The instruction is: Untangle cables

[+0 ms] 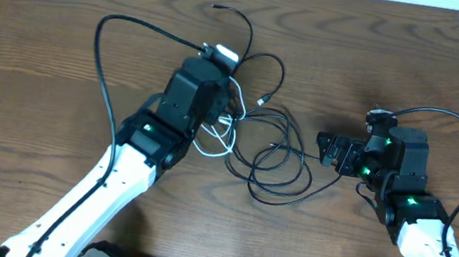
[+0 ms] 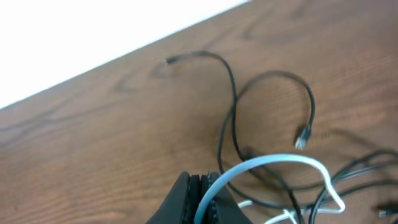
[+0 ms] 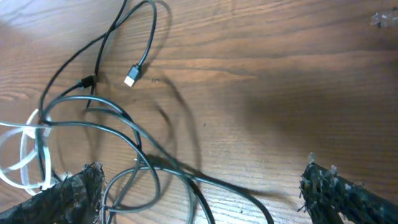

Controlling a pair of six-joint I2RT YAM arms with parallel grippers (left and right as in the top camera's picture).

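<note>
Two robot arms work at a knot of thin leads on a wooden table [image 1: 46,10], and the job looks well short of finished. The white cable [image 2: 280,160] lies at the centre-left of the table, under and beside the left arm. Its loops cross the wider coils of the black cable [image 1: 282,175], which spread from there toward the right arm. The left gripper [image 2: 200,185] is clenched on the white cable, which arcs up and away from its closed fingers in the left wrist view. The right gripper [image 1: 321,148] stands released, jaws wide and holding nothing, low over the wood beside the black coils. A strand of the black cable runs between its fingers in the right wrist view, though whether it touches either finger cannot be told. One silver plug end [image 3: 132,78] of the black cable lies free on the bare wood. Judged from how the leads lie, nothing is yet separated, and the white cable has to be drawn clear of the black loops. No bin, tray or other container appears in any view.
</note>
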